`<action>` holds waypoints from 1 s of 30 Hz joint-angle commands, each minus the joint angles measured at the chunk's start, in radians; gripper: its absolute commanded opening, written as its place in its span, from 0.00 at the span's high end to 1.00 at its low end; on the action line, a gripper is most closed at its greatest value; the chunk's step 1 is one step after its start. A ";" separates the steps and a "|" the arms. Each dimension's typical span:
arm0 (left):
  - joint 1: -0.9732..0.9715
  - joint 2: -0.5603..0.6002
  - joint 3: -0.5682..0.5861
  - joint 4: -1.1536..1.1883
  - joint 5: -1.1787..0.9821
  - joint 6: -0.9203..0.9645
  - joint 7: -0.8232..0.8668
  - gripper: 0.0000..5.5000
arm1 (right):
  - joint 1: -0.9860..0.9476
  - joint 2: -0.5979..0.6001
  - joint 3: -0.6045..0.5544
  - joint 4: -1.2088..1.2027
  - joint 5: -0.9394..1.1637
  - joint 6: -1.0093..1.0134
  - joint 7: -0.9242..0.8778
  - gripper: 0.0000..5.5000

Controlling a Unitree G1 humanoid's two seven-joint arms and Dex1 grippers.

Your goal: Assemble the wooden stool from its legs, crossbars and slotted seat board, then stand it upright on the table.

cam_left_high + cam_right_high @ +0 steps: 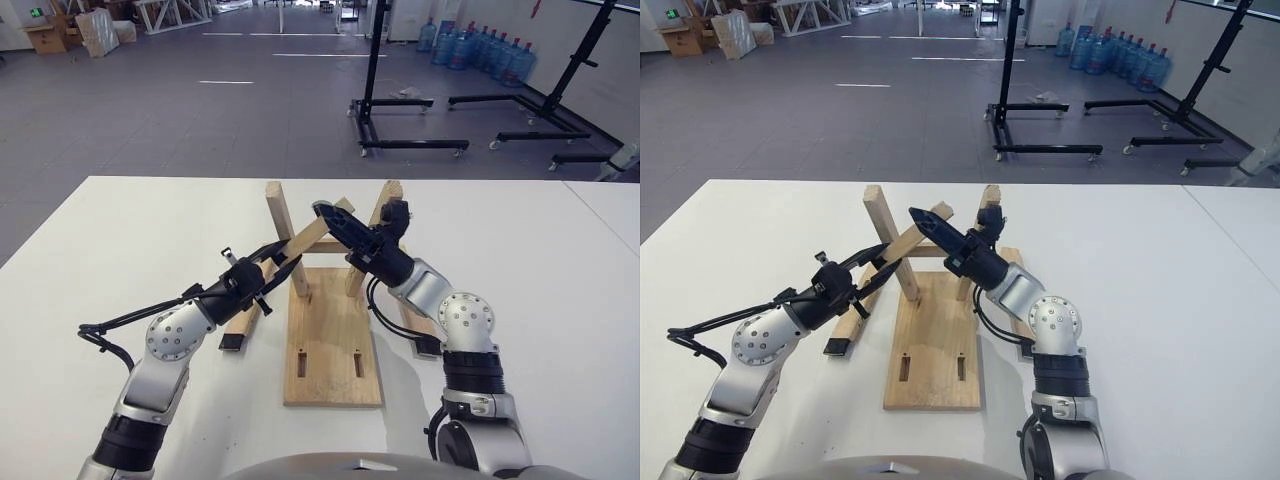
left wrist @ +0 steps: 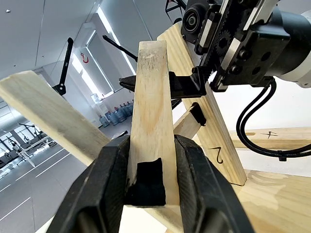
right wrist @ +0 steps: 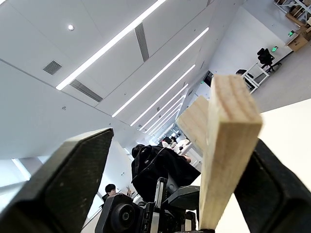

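Nearest me, the seat board (image 1: pixel 332 340) lies flat on the white table (image 1: pixel 120 230), at the middle, with its two slots toward the near end. A wooden piece with a dark end (image 1: pixel 232 338) lies just left of it, and another (image 1: pixel 424 343) lies just right of it under my right arm.

My left gripper (image 2: pixel 151 145) is clamped tight on a slanted bar (image 1: pixel 312 235), which rises from low on the left to high on the right above the board's far half. Beyond it, two legs stand on the far end of the board: the left leg (image 1: pixel 285 235) and the right leg (image 1: pixel 389 190), their tops leaning apart.

My right gripper (image 1: pixel 362 222) is up between those tops, fingers spread wide. A wooden end sits between them, against one finger and apart from the other. I cannot tell which piece it is.

Past the table is a grey floor with black wheeled frames (image 1: pixel 410 110) on the right. Blue water bottles (image 1: pixel 480 45) stand at the far right and cardboard boxes (image 1: pixel 45 35) at the far left.
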 commanded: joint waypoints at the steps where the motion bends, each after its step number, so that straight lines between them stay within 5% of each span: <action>1: -0.012 0.009 -0.006 0.016 0.003 -0.002 -0.011 0.77 | -0.033 0.005 -0.008 0.013 0.007 -0.001 0.012 0.44; 14: -0.036 0.012 -0.020 0.035 -0.005 -0.005 -0.032 0.77 | -0.030 0.017 -0.019 0.012 -0.005 -0.030 0.022 0.85; 21: -0.042 0.008 -0.009 0.043 0.003 0.022 -0.016 0.77 | -0.033 0.036 -0.051 0.015 0.018 -0.036 0.006 0.90; 30: -0.013 -0.020 -0.007 0.041 0.046 0.045 0.062 0.50 | 0.022 -0.015 -0.190 -0.133 0.203 -0.007 -0.147 0.93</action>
